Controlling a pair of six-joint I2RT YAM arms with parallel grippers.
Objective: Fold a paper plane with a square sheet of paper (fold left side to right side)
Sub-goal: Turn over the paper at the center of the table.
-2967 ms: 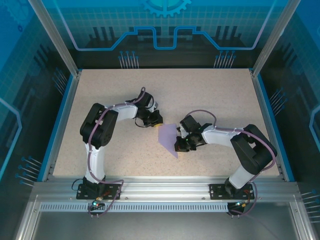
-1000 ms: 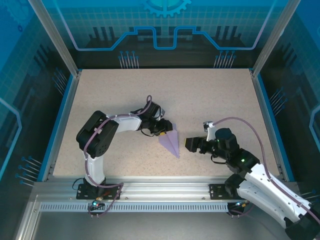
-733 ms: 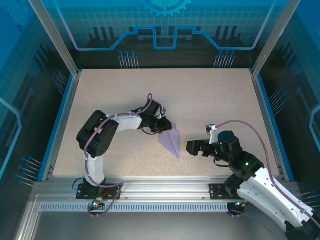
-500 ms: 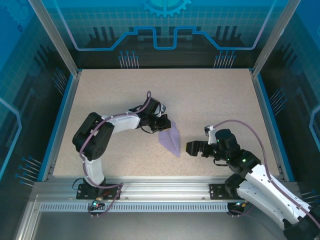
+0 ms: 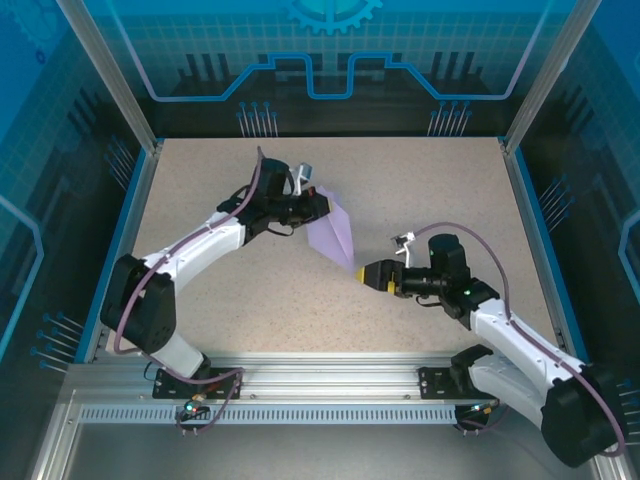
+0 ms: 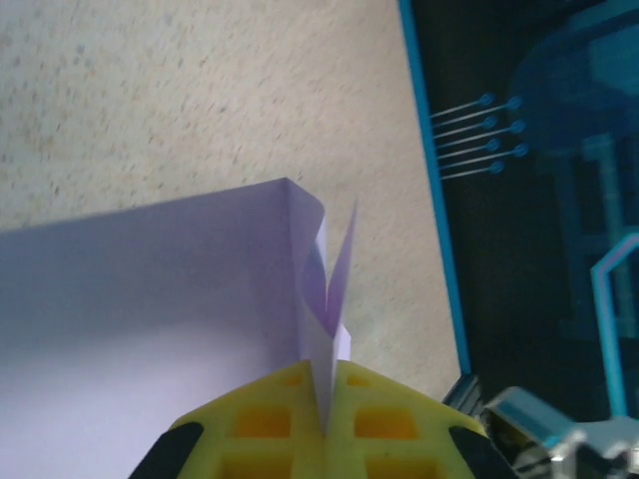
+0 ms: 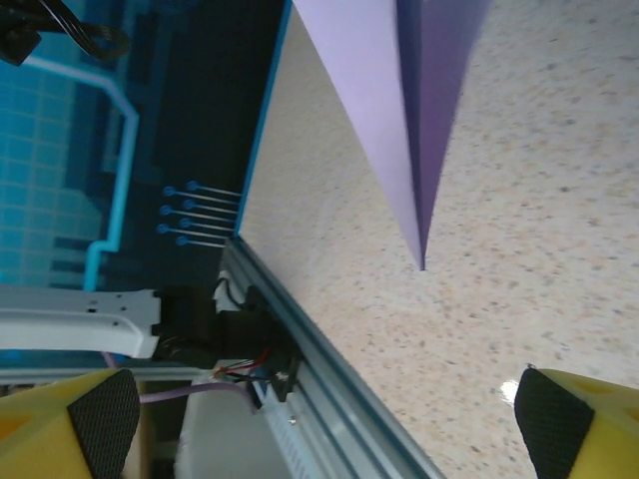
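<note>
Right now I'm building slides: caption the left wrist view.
Left tool pinching the lavender paper plane over the table.

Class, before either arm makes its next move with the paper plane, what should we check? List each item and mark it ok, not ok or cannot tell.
1. Left gripper shut on the paper plane, at its tail end: ok.
2. Right gripper open: ok.
3. Plane's pointed tip apart from the right gripper's fingers: ok.
4. Tip pointing toward the right gripper: ok.
5. Plane lifted off the table: cannot tell.
6. Creases even along the full length: cannot tell.
</note>
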